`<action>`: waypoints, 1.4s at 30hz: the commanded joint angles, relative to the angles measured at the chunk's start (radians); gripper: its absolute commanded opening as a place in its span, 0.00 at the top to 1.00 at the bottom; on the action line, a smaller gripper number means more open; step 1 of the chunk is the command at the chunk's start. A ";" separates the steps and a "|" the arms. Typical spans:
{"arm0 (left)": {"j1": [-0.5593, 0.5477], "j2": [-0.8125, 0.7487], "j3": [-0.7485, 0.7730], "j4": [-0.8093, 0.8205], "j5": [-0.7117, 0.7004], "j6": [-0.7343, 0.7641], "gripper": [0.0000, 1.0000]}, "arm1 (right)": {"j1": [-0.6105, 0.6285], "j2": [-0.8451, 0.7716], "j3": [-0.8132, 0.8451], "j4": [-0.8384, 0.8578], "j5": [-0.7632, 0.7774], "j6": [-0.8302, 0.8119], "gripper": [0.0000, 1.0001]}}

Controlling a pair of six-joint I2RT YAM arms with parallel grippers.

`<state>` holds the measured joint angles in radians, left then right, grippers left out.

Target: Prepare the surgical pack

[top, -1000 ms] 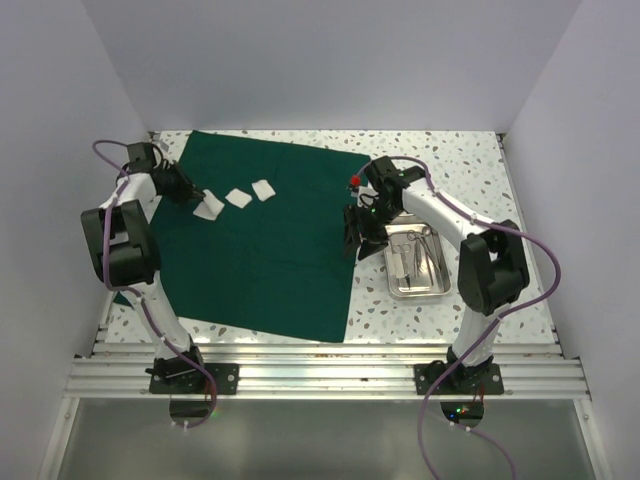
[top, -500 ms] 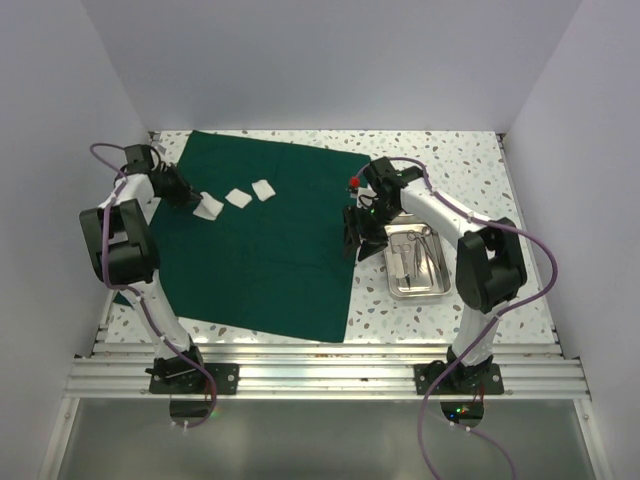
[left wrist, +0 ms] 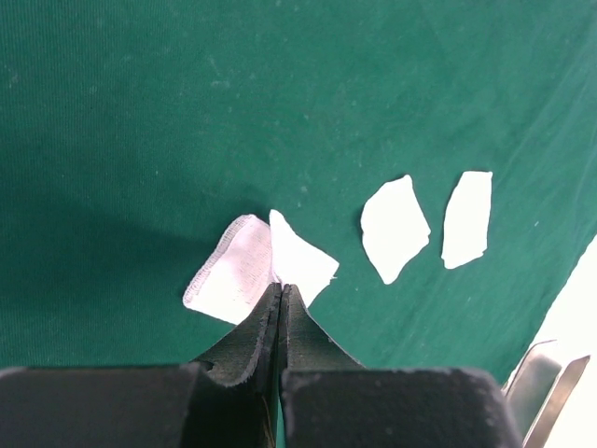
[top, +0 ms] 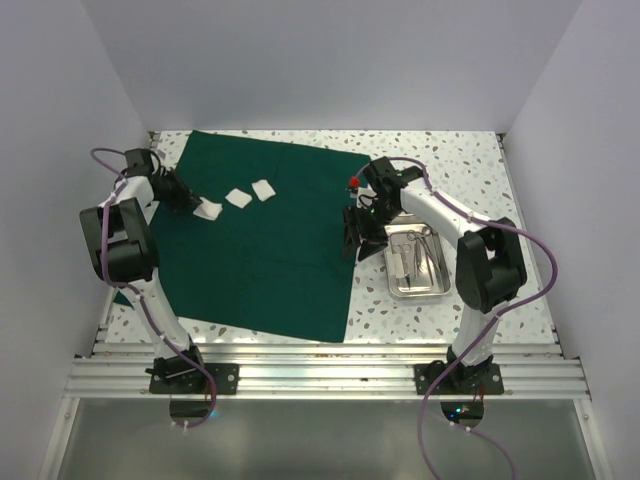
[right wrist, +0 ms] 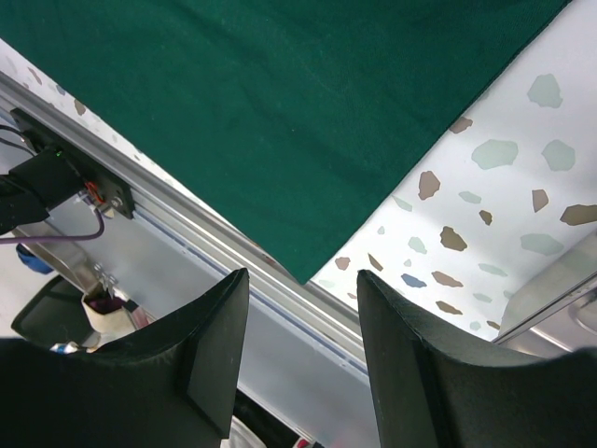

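The dark green drape (top: pixel 265 240) lies spread flat on the speckled table. Three white gauze squares lie on its far left part. My left gripper (top: pixel 188 200) is shut, pinching the left edge of the leftmost gauze (top: pixel 209 209), which is creased at the pinch (left wrist: pixel 238 271). The other two gauze squares (top: pixel 239 198) (top: pixel 263 189) lie free beside it, and also show in the left wrist view (left wrist: pixel 395 229) (left wrist: pixel 466 219). The steel tray (top: pixel 416 292) with the metal instruments (top: pixel 410 250) sits right of the drape. My right gripper (top: pixel 355 240) is open and empty, above the drape's right edge (right wrist: pixel 373 224).
The aluminium rail (top: pixel 320 365) with both arm bases runs along the near edge. White walls close in the left, back and right sides. Bare speckled table (top: pixel 450 170) shows behind and around the tray. A bit of shiny metal (left wrist: pixel 546 383) shows in the left wrist view.
My left wrist has shifted slightly down while gripping the gauze; the gauze has barely moved. The right arm has not moved.
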<state>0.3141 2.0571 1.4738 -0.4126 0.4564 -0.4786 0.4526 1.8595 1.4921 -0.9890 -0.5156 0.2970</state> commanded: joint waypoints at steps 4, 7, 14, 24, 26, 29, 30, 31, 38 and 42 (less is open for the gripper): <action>0.010 0.015 -0.012 0.008 -0.031 0.011 1.00 | 0.005 -0.002 0.033 -0.025 -0.001 -0.012 0.47; 0.008 0.023 -0.006 0.001 -0.044 0.017 1.00 | 0.003 -0.002 0.031 -0.025 -0.001 -0.010 0.46; 0.011 0.044 0.010 -0.034 -0.076 0.024 0.97 | 0.005 -0.003 0.027 -0.023 0.000 -0.010 0.47; 0.016 -0.063 -0.017 -0.034 -0.162 0.021 0.69 | 0.005 -0.008 0.020 -0.016 -0.009 -0.006 0.47; 0.016 -0.064 -0.020 -0.045 -0.180 0.021 0.67 | 0.003 -0.008 0.022 -0.016 -0.009 -0.006 0.47; 0.017 -0.061 -0.027 -0.049 -0.186 0.018 0.67 | 0.005 -0.011 0.019 -0.016 -0.008 -0.004 0.47; 0.016 -0.060 -0.035 -0.048 -0.186 0.017 0.67 | 0.005 -0.011 0.017 -0.014 -0.006 -0.004 0.47; 0.017 -0.060 -0.040 -0.043 -0.182 0.017 0.67 | 0.003 -0.013 0.016 -0.013 -0.008 -0.004 0.47; 0.014 -0.025 -0.046 -0.043 -0.153 0.015 0.63 | 0.004 -0.010 0.014 -0.010 -0.009 -0.002 0.47; 0.016 -0.035 -0.067 -0.022 -0.142 0.015 0.62 | 0.004 -0.010 0.014 -0.010 -0.011 -0.001 0.47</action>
<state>0.3214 2.0365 1.4231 -0.4572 0.2955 -0.4747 0.4526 1.8599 1.4921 -0.9878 -0.5159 0.2974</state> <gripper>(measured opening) 0.376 0.530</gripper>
